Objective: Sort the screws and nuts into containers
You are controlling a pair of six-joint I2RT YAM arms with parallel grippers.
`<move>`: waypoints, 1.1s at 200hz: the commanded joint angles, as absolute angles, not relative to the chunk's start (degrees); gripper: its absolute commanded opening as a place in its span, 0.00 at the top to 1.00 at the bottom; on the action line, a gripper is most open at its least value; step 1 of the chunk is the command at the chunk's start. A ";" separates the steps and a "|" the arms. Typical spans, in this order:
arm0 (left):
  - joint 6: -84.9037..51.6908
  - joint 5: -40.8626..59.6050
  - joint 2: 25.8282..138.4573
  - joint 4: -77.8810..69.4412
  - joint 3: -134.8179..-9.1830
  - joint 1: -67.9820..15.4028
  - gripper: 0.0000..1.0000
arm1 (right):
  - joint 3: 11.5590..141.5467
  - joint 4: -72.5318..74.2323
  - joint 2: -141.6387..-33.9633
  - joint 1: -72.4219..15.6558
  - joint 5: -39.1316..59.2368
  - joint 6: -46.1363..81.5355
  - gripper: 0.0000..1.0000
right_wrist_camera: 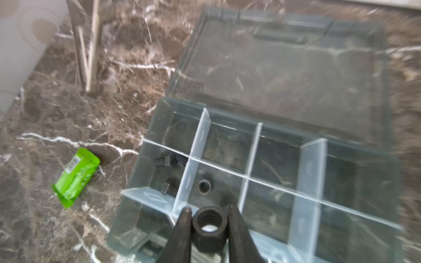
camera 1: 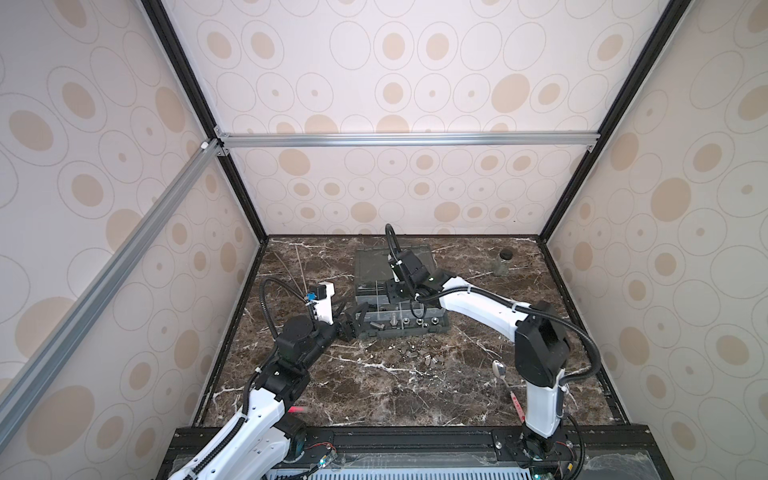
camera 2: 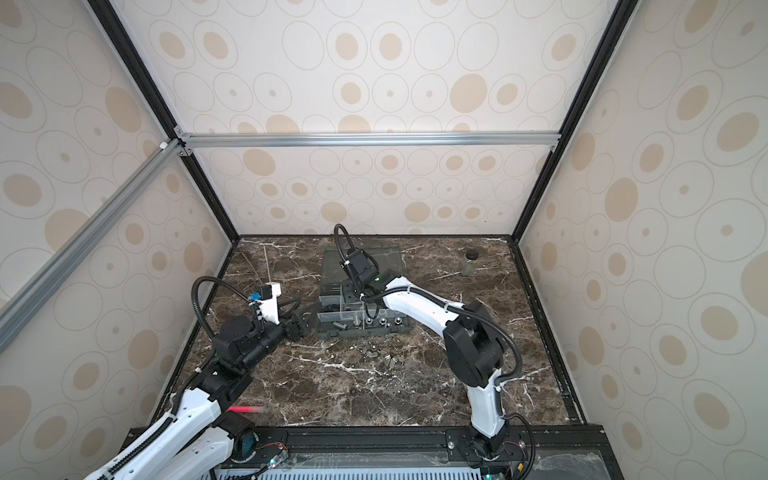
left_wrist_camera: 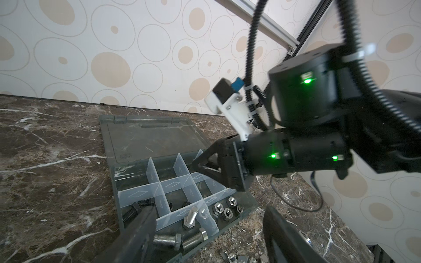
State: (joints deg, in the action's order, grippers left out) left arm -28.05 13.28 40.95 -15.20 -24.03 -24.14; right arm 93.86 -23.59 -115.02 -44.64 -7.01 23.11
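The grey organizer box lies open, its clear lid flat behind the containers. My right gripper hangs over the box's middle row, shut on a black nut. Another black nut sits in the compartment below it. Black screws fill the compartment beside that one. Silver screws and silver nuts lie in the front compartments. Loose nuts rest on the table before the box. My left gripper stands open and empty at the box's left front corner.
A small glass jar with a black lid stands at the back right. A metal spoon lies near the right arm's base. Thin wooden sticks lie at the back left. A green packet lies left of the box.
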 commanded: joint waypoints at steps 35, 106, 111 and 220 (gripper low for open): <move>-29.62 11.86 38.01 -12.44 -22.78 -23.64 0.25 | 96.12 -25.29 -118.31 -44.63 -5.77 25.03 0.56; -30.06 11.41 38.05 -12.28 -22.76 -23.58 0.24 | 102.92 -28.82 -109.82 -44.28 -9.34 17.37 0.50; -30.16 11.36 38.13 -12.39 -22.76 -23.64 0.24 | 102.35 -28.62 -108.84 -44.23 -9.69 17.40 0.50; -31.82 13.36 42.25 -14.51 -22.85 -23.66 0.24 | 69.89 -22.29 -87.94 -44.23 -11.35 25.01 0.50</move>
